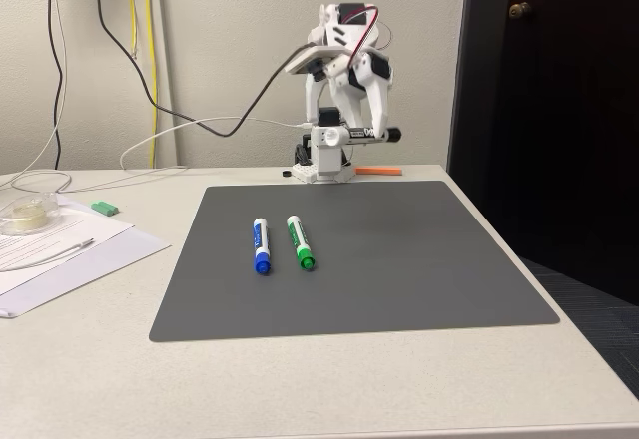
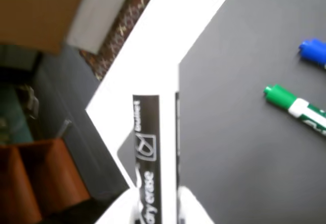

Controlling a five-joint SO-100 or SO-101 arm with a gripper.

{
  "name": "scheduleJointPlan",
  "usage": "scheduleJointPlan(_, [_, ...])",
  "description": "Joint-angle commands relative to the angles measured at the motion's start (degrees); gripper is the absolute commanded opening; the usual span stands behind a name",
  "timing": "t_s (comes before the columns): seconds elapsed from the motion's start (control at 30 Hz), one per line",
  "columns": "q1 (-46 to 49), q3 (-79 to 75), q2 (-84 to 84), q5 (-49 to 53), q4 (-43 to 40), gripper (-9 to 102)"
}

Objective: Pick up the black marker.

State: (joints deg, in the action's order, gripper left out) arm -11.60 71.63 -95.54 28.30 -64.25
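Clamped crosswise in the pincer (image 1: 361, 134), the black marker (image 1: 373, 134) is held high above the grey mat (image 1: 399, 259); being gripped off-centre, it could be tilted or slipped loose by any jolt

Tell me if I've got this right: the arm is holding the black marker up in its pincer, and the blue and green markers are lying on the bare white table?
Nearly. The pincer does hold the black marker aloft, but the blue marker and green marker lie on the dark grey mat, not on the bare table, as the fixed view shows.
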Motion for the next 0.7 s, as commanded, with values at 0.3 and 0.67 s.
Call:
scheduleJointPlan(0.3, [0.7, -3.52, -2.55, -0.26, -1.85, 0])
scheduleJointPlan(0.67, [0.7, -3.43, -2.29, -0.53, -1.93, 0])
